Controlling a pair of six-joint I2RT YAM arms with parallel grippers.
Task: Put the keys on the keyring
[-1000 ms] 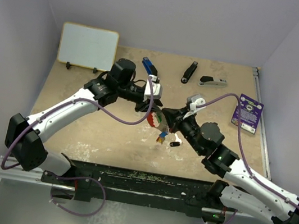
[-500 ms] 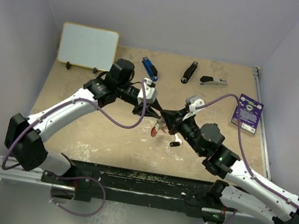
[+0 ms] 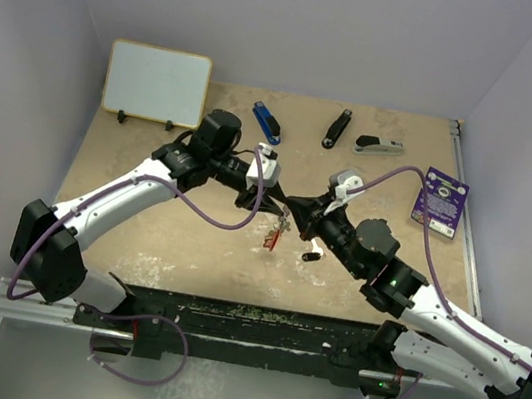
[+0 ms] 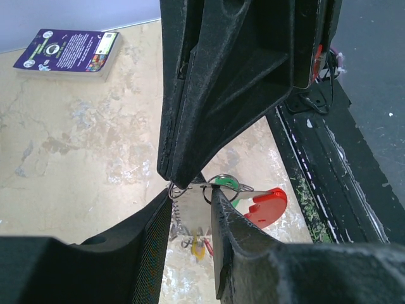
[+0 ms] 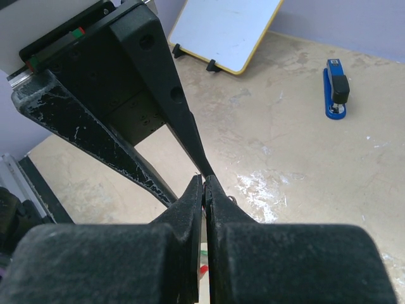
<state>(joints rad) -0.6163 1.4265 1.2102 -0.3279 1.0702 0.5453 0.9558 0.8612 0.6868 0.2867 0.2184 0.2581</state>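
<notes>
The keyring (image 3: 276,232) hangs above the table between my two grippers, with its red fob lowest. In the left wrist view its silver ring (image 4: 221,182) lies across the gap between my left fingertips. A green key head (image 4: 226,185) sits in the ring, the red fob (image 4: 266,208) is to the right, and a chain with a yellow tag (image 4: 196,244) hangs below. My left gripper (image 3: 270,205) holds the ring across its narrow gap. My right gripper (image 3: 294,212) is shut on thin metal at the ring's end, tip to tip with the left. A black key (image 3: 311,256) lies on the table.
A purple card (image 3: 442,202) lies at the right edge. A blue stapler (image 3: 266,122), a black stapler (image 3: 336,128) and a grey stapler (image 3: 380,146) lie at the back. A whiteboard (image 3: 156,82) stands at the back left.
My left gripper has moved slightly toward the front and still meets the right gripper's tip. The keyring bunch has swung down and now hangs lower between them. The black key has not moved.
</notes>
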